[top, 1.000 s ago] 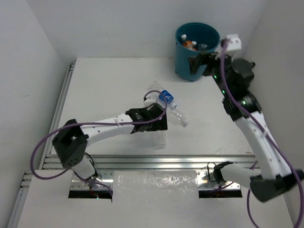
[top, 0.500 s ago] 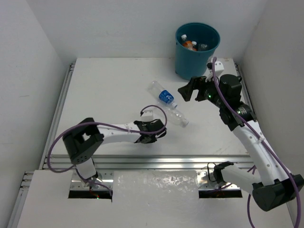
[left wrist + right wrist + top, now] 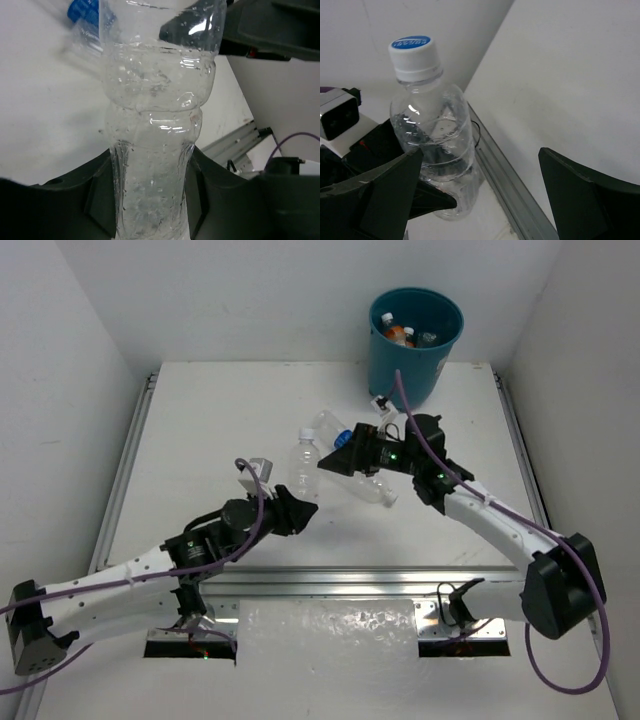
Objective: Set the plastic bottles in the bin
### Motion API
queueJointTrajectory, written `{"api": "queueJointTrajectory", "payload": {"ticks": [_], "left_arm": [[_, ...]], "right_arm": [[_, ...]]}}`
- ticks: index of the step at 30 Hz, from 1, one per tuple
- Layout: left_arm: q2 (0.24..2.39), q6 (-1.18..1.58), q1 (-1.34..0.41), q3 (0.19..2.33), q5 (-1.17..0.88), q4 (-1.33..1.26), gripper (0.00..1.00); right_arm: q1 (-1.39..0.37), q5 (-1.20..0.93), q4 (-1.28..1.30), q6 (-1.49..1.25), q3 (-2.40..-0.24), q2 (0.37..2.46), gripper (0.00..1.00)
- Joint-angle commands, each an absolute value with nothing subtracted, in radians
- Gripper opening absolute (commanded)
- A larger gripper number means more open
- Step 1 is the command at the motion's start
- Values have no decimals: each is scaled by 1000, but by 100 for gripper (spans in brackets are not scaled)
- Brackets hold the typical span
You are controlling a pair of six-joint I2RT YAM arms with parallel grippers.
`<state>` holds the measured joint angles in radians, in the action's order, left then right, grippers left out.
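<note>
Clear plastic now stands upright in the left tool (image 3: 150, 200), clenched round the waist of a plain bottle (image 3: 304, 458) at mid-frame; a second ago that tool gaped wide. Meanwhile the right arm (image 3: 490, 520) has swung from the bin (image 3: 400, 365), upper right, to centre, the right tool (image 3: 332, 462) spread wide beside the bottle: probably a handover. The left arm (image 3: 130, 570) stretches low from lower left; a blue-labelled bottle (image 3: 328, 425) lies on the bench (image 3: 220, 420).
</note>
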<state>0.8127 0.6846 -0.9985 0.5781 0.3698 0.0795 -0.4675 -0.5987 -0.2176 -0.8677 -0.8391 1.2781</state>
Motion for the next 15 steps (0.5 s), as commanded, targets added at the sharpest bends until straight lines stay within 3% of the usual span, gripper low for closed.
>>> {"api": "queueJointTrajectory", "payload": {"ticks": [1, 12, 14, 15], "left_arm": [[792, 560, -1008, 568, 270, -103, 0], [888, 476, -1006, 695, 210, -104, 0], [899, 465, -1006, 722, 224, -91, 9], [903, 459, -1005, 733, 235, -72, 34]], "right_arm": [[-517, -610, -388, -962, -890, 1302, 99], [-621, -730, -512, -968, -913, 1376, 99], [-621, -761, -534, -963, -922, 1385, 77], [-621, -776, -528, -956, -928, 1388, 27]]}}
